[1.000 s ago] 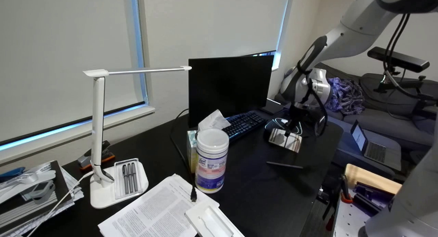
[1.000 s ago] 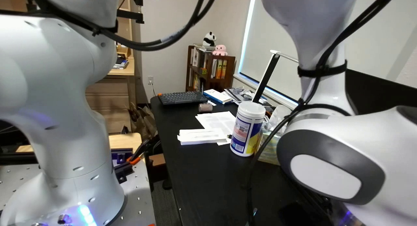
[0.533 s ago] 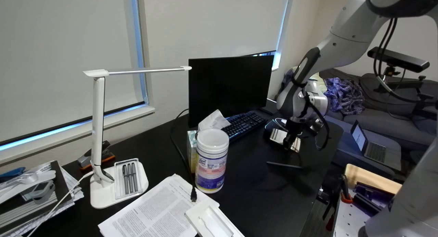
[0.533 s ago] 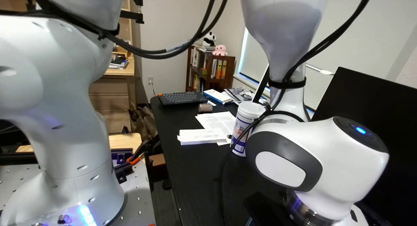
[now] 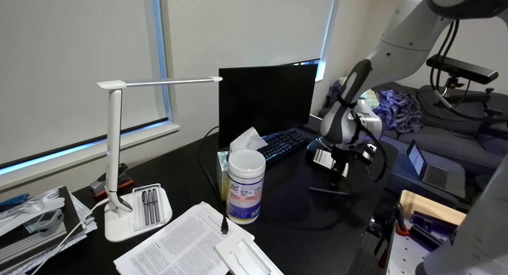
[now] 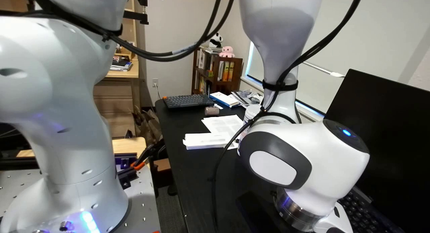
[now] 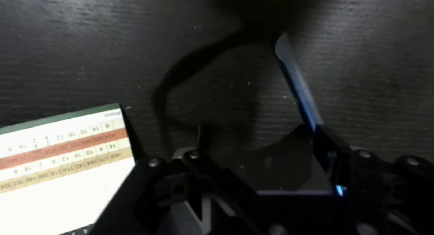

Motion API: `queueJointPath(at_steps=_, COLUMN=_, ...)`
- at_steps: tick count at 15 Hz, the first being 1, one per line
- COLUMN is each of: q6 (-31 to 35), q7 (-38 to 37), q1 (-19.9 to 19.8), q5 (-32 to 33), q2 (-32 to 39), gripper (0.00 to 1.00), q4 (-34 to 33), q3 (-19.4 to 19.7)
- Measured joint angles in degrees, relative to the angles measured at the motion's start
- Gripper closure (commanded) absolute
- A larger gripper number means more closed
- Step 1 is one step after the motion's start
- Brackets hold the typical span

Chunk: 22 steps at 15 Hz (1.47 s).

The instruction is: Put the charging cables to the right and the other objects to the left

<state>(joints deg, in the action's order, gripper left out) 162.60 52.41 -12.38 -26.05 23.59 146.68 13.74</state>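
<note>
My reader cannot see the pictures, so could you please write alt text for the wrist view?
Two black fingers stand apart over a dark tabletop, one partly hiding a slim, bluish, pen-like object. At lower left, a printed sheet shows upside-down rows of numbers.

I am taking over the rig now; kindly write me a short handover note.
Gripper: open, nothing gripped, above the desk.
Things: pen-like stick on the desk, partly hidden by the gripper in the wrist view, contact unclear; printed object nearby; black cable's plug over the papers in an exterior view.
Done: no finished sorting shows.
Remaining: probably grip the pen-like stick and move it left, then the cable right.
</note>
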Motion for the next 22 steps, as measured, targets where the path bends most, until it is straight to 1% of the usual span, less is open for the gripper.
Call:
queueJointPath(at_steps=7, q6=0.31, q7=0.92, q1=0.08, q5=0.62, q2=-0.87, gripper=0.0, q4=0.21, q3=0.98)
queueJointPath(at_steps=11, q6=0.65, q7=2.71, q1=2.0, q5=6.44, q2=-1.43, gripper=0.0, q4=2.34, q3=1.79)
queueJointPath(at_steps=12, q6=1.58, q7=2.42, q1=2.1, q5=9.82, q2=-1.49, gripper=0.0, q4=3.07, q3=1.53)
queueJointPath(at_steps=13, q6=3.1, q7=1.8, q1=1.91, q5=13.72, q2=-1.57, gripper=0.18, q4=3.89, q3=1.01)
queueJointPath(at_steps=14, q6=4.79, q7=1.38, q1=1.81, q5=17.15, q2=-1.6, gripper=0.27, q4=4.69, q3=0.59)
queueJointPath(at_steps=18, q6=12.89, q7=-0.78, q1=2.18, q5=30.14, q2=-1.62, gripper=0.55, q4=7.98, q3=0.63)
queueJointPath(at_steps=20, q6=16.08, q7=-1.21, q1=2.1, q5=34.4, q2=-1.61, gripper=0.66, q4=9.36, q3=0.75)
queueJointPath(at_steps=22, q6=18.28, q7=-1.22, q1=1.95, q5=37.21, q2=-1.71, gripper=0.79, q4=10.6, q3=0.91)
